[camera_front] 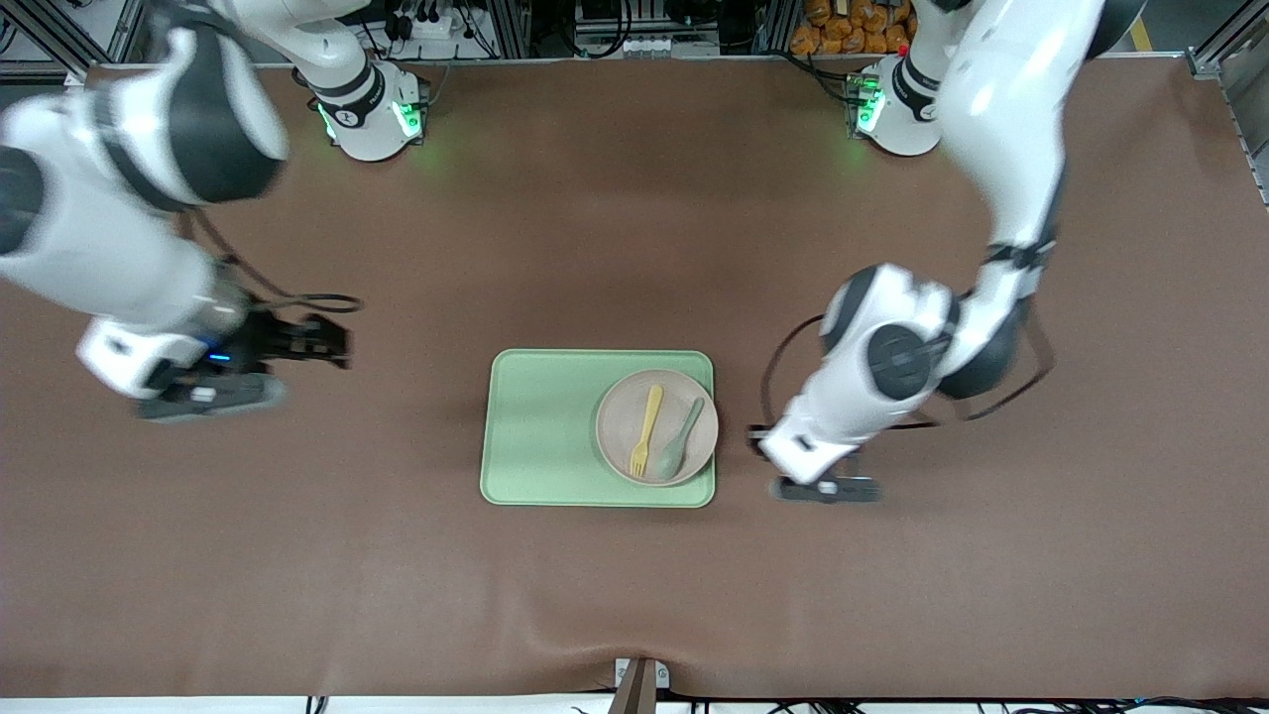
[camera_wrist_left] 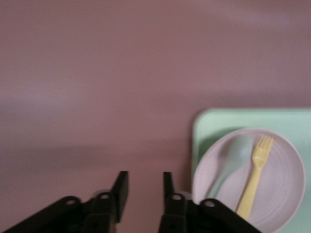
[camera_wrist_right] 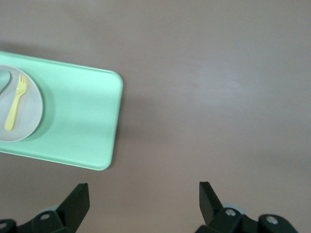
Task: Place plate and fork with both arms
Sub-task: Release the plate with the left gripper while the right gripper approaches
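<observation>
You can see small dark marks on the two arm bases at the top of the front view, but they are too small to read.

The left arm comes down from its base in a bend, and its forearm points toward the lower part of the frame. The left gripper [camera_wrist_left: 143,180] hangs over the brown table [camera_front: 634,595], just beside the tray's end. Its jaws stand a little apart with nothing between them.

The right arm is folded at its own end of the table and is moving. The right gripper [camera_wrist_right: 143,191] is over bare table, well apart from the tray, with jaws spread wide and empty.

You find the cream plate [camera_front: 617,412] on the light green tray [camera_front: 540,426], in the lower middle of the front view, at the tray's end toward the left arm. The yellow fork [camera_front: 647,428] lies in the plate, beside a pale green spoon [camera_front: 682,444].
</observation>
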Controlling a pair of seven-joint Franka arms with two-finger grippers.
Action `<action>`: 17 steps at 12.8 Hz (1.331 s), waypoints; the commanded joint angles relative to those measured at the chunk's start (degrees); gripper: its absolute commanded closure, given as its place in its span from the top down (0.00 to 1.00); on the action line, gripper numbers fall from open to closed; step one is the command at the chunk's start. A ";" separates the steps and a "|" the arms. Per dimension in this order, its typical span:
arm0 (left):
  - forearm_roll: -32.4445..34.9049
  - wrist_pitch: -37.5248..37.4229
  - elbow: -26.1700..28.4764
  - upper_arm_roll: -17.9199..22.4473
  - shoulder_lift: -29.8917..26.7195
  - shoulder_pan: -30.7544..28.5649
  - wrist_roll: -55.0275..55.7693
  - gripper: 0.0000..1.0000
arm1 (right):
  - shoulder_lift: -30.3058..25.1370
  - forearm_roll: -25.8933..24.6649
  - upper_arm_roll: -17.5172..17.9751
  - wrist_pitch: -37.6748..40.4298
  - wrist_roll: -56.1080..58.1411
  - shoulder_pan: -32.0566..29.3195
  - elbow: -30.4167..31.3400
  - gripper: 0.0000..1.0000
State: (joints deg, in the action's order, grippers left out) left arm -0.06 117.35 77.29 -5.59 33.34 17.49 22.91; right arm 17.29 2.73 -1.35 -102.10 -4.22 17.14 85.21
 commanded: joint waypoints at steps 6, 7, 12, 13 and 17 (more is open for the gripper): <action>1.55 -10.39 3.31 1.20 -10.93 -4.13 0.91 1.00 | 3.88 -0.27 -0.67 -3.63 0.88 2.02 -1.36 1.00; 1.55 -10.48 3.39 1.20 -11.45 -4.65 0.82 1.00 | 4.15 -0.18 -0.67 -3.72 0.88 1.85 -1.36 1.00; 1.55 -11.62 3.31 1.11 -13.12 -6.93 0.56 1.00 | 7.23 -0.09 -0.67 -6.16 0.45 3.16 -1.54 1.00; 1.55 -11.88 3.31 1.11 -13.39 -7.03 0.47 1.00 | 7.40 0.08 -0.67 -8.01 0.18 4.21 -1.36 1.00; 1.46 -15.74 3.31 2.69 -15.93 -7.12 0.47 1.00 | 10.82 0.09 -0.58 -14.07 -7.80 7.37 -1.54 1.00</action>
State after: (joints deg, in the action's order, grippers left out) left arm 0.23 103.58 79.43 -3.74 20.01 10.24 22.85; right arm 25.76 2.76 -1.69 -113.22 -7.98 22.33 84.81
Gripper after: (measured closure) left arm 0.000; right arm 0.000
